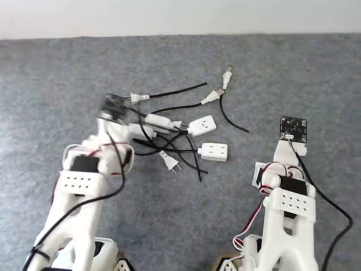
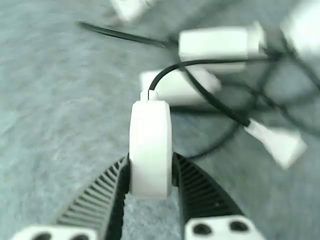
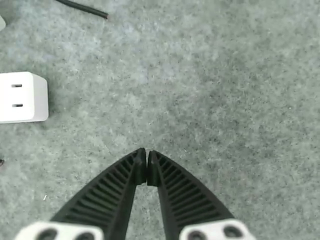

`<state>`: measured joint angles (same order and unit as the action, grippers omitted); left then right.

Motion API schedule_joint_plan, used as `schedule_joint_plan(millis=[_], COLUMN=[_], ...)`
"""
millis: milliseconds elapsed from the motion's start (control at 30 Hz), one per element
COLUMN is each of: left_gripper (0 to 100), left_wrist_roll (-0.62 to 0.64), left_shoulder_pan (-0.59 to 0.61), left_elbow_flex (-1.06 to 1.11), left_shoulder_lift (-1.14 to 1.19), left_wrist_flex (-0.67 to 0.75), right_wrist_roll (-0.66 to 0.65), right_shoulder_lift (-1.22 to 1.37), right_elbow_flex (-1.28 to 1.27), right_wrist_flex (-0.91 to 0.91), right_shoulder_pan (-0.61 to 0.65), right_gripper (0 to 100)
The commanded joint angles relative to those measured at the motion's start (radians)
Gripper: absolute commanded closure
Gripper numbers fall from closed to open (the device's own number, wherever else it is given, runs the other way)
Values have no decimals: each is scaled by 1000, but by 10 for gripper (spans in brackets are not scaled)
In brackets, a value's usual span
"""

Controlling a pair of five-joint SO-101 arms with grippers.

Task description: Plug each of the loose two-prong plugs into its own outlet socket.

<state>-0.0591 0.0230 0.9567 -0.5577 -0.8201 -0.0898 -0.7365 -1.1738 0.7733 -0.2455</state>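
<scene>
My left gripper (image 2: 150,166) is shut on a white outlet socket (image 2: 150,145), with its black cord (image 2: 210,97) leaving the far end. In the high view a loose plug (image 1: 159,120) points at the upper white outlet socket (image 1: 201,125), a short gap away. Another outlet socket (image 1: 214,151) lies just below it. Other loose plugs lie at the tangle's lower edge (image 1: 169,161), upper left (image 1: 136,97) and upper right (image 1: 211,97). My right gripper (image 3: 146,161) is shut on nothing, low over bare carpet, with an outlet socket (image 3: 22,97) off to one side.
Black cords (image 1: 169,144) cross in a tangle between the left arm and the sockets. A loose cord end (image 1: 237,125) trails toward the right arm. Grey carpet (image 1: 282,73) covers the whole table, with free room at the back and far right.
</scene>
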Motion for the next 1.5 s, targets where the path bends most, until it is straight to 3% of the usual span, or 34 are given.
schedule_joint_plan(millis=[0, 233, 500, 667, 800, 967, 1267, 1467], left_gripper=[987, 987, 987, 987, 987, 987, 979, 820], left_wrist_roll=[164, 419, 446, 446, 442, 448, 605, 743], left_shoulder_pan=[58, 167, 163, 0, -282, -565, -649, -726], left_elbow_flex=[-114, -222, -240, -203, -99, 97, 153, 147], left_shoulder_lift=[-9, -9, -15, -141, -334, -516, -264, 44], left_wrist_flex=[11, 11, -107, -118, -87, 84, 273, 384], right_wrist_roll=[-11, -11, -11, -11, -11, -11, -11, -11], right_shoulder_lift=[4, 4, 4, 4, 4, 4, 4, 2], right_elbow_flex=[14, 14, 14, 14, 14, 12, 12, 12], right_wrist_flex=[-19, -19, -19, -19, -19, -19, -21, -21], right_shoulder_pan=[-8, -8, -8, -8, -10, -15, -59, -91], right_gripper=[987, 987, 985, 985, 985, 985, 985, 984])
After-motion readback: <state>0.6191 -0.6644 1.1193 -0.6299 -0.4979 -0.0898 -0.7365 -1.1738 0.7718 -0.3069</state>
